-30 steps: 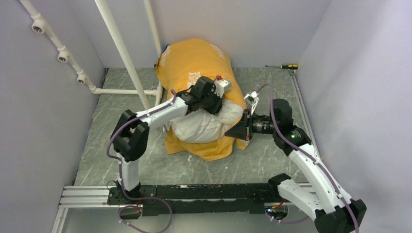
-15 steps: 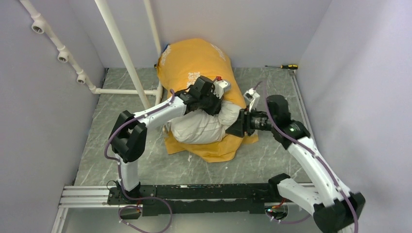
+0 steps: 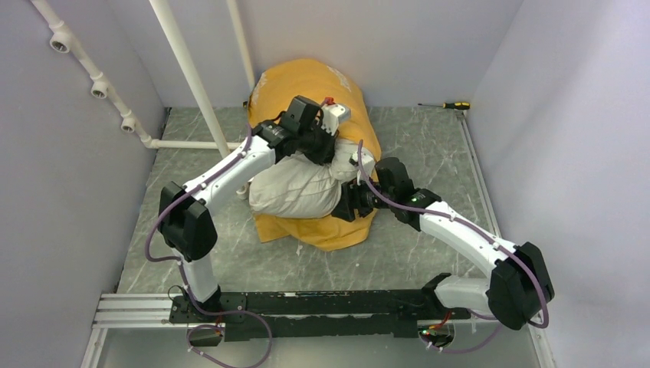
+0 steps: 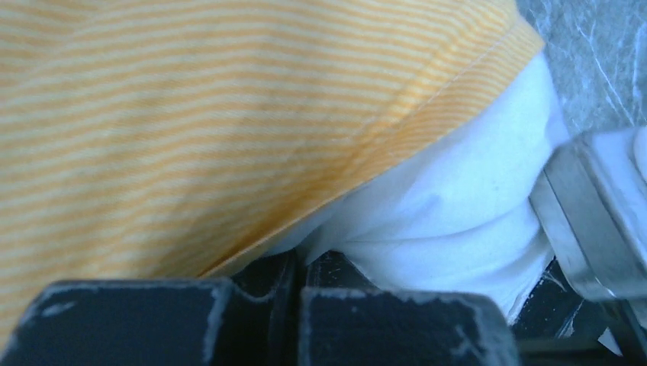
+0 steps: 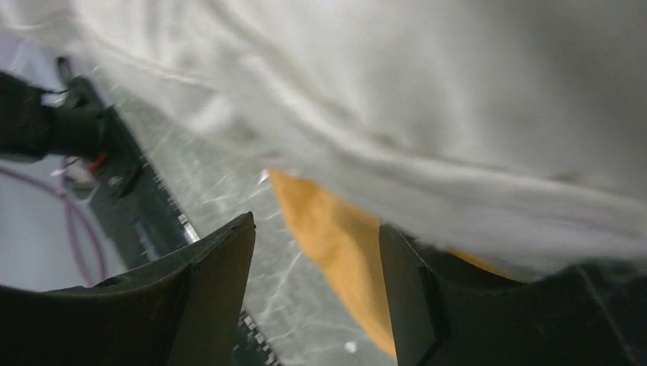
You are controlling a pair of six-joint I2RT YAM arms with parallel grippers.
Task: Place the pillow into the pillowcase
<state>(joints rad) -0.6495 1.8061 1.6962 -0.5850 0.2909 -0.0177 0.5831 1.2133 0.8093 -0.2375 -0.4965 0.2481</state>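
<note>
Left gripper (image 4: 294, 267) is clamped shut for you, fingers pressed tight together, and the striped hem of the pillowcase (image 4: 191, 130) runs straight down into them, so it has that hem pinched. Just beyond the fingertips the pillow (image 4: 458, 206) swells out white from under the hem. To that gripper's right a grey metal part (image 4: 591, 221) cuts into the wrist view, cropped at the edge; you can't tell what it is.

Right gripper (image 5: 314, 229) stands open, fingers well apart, pushed in low at the pillow's near end. Everything above those fingers is blurred white cloth. Through the gap between them you get a yellow flap of the case lying on the table (image 5: 221, 191).

From above, the case bulges full beyond the left gripper, with the pillow's far part inside it. How deep the pillow goes is hidden by the fabric. The left wrist sits over the mouth, so you can't follow the hem there. On your side of that gripper the rest of the pillow sticks out bare, resting on the case's lower flap.
</note>
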